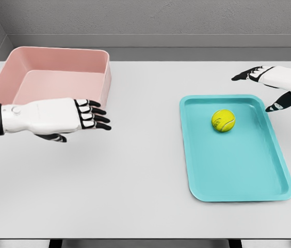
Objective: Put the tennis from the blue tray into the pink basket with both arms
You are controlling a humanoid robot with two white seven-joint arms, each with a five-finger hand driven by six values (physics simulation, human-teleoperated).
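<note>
Ball [223, 120]: lay in tray [248, 175], ungrasped. Right robot hand [269, 88]: spread, beside tray, approaching. Left robot hand [86, 114]: spread, before basket [58, 57]. Next: likely closing on ball.

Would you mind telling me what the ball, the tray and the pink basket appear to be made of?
The tennis ball looks felt-covered: matte yellow-green with a pale curved seam. The blue tray seems to be moulded plastic, with a smooth, slightly satin surface, rounded corners and a raised lip. The pink basket also looks like plastic, with plain matte walls and no weave. As a render, this is only appearance.
</note>
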